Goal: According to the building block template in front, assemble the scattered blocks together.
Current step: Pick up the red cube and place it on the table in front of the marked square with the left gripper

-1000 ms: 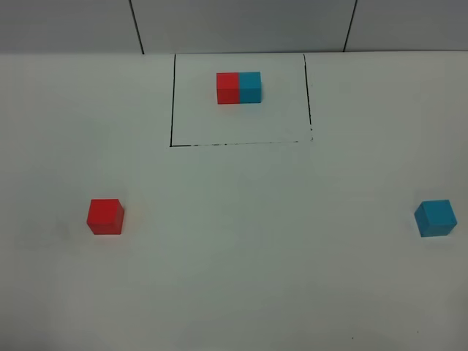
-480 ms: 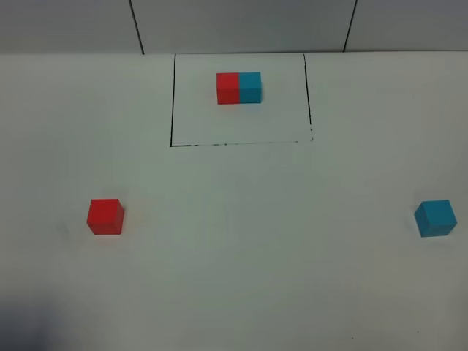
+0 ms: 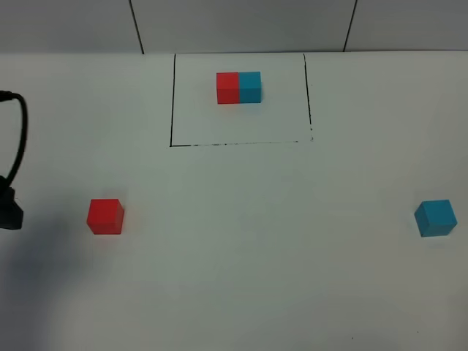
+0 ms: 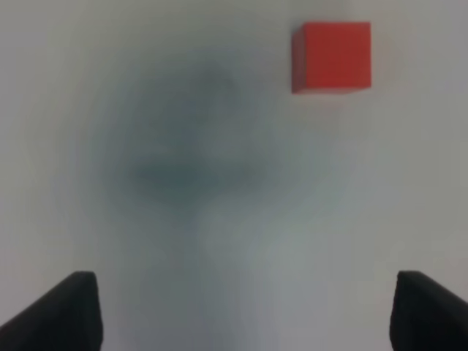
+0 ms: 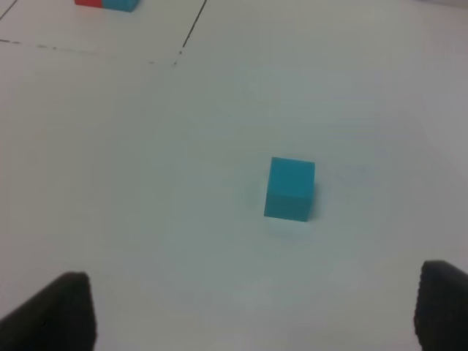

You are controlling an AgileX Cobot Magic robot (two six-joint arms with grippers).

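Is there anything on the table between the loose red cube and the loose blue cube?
No. In the exterior high view only bare white table lies between the red cube and the blue cube; the template stands farther back.

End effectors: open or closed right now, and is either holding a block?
Left end effector: open, empty; the red cube lies ahead of it, untouched.
Right end effector: open, empty; the cyan-blue cube lies ahead of it, untouched.

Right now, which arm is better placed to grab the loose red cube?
Left. The left arm sits just beside the red cube, and the open left gripper has it ahead. The right gripper faces the blue cube on the opposite side.
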